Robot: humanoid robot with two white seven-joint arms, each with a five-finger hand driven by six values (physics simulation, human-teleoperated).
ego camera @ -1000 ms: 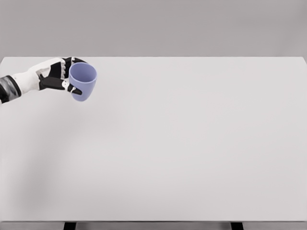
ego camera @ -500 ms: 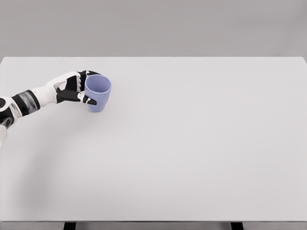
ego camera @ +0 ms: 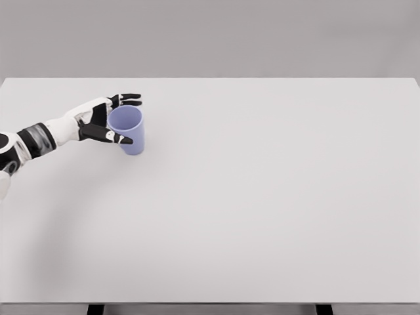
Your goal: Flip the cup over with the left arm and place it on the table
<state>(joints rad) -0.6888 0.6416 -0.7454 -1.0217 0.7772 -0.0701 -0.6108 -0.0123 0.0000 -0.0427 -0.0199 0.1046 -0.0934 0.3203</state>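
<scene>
A wide white table (ego camera: 262, 210) fills the head view; the left arm (ego camera: 33, 139) reaches in from the left edge across its far left part; the left hand (ego camera: 102, 119) has its fingers (ego camera: 128, 100) straightened and spread apart, thumb in front of the cup and fingers behind it, seemingly no longer gripping; the cup (ego camera: 128, 130) stands upright on the table, long axis vertical, mouth upward; it is plain lavender-blue, smooth, tapering slightly downward.

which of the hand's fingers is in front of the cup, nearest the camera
The thumb of the left hand. It crosses the front of the cup, while the other fingers stretch out behind the rim. The cup stands upright on the table.
</scene>
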